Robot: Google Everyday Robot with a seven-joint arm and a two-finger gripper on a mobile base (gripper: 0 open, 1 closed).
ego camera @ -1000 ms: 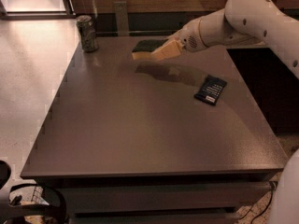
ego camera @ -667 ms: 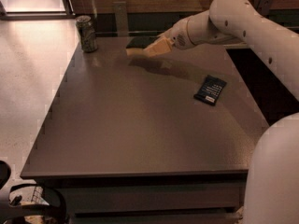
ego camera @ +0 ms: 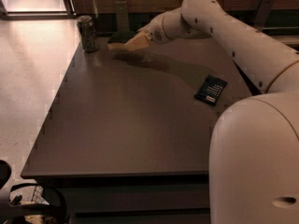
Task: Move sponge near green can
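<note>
Sponge (ego camera: 121, 36) with wavy edges, dark green scouring top over pale yellow foam, hangs at the 12 o'clock edge of the broad dark grey tabletop (ego camera: 126, 125), seemingly lifted, judging by its shadow. The white robot arm (ego camera: 224, 27) reaches in from 3 o'clock, its tan two-finger gripper (ego camera: 131, 43) pinched onto the sponge. A flat dark blue packet (ego camera: 211, 89) lies at 3 o'clock. The dull green drink can (ego camera: 87, 33) stands at 11 o'clock, near the sponge. Carrying looks nearly done; lowering and letting go remain.
</note>
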